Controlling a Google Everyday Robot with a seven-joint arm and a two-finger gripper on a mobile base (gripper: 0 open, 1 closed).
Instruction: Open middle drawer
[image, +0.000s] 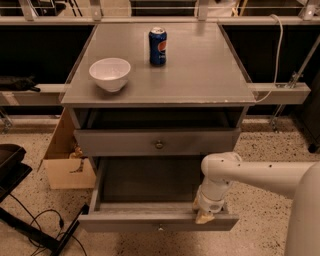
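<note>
1. Middle drawer (130, 222): low on the cabinet, standing far out beneath the upper drawer (120, 142), grey inside bared. I judge the opening all but done.
2. Gripper (205, 216): at the front rim, right of the knob (160, 228); jaw state I cannot tell.
3. Left: let go, back off.

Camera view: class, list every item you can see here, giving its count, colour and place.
cabinet: one, grey, centre
bowl: one, white, cabinet top, left
soda can: one, blue, upright on cabinet top, behind and right of the bowl
upper drawer: one, grey, just under the top
middle drawer: one, grey, pulled out below the upper drawer
cardboard box: one, tan, floor left of cabinet
black equipment: one, black, floor, far left
arm: one, white, lower right
tool: one, pale, at middle drawer's front rim, right end
</note>
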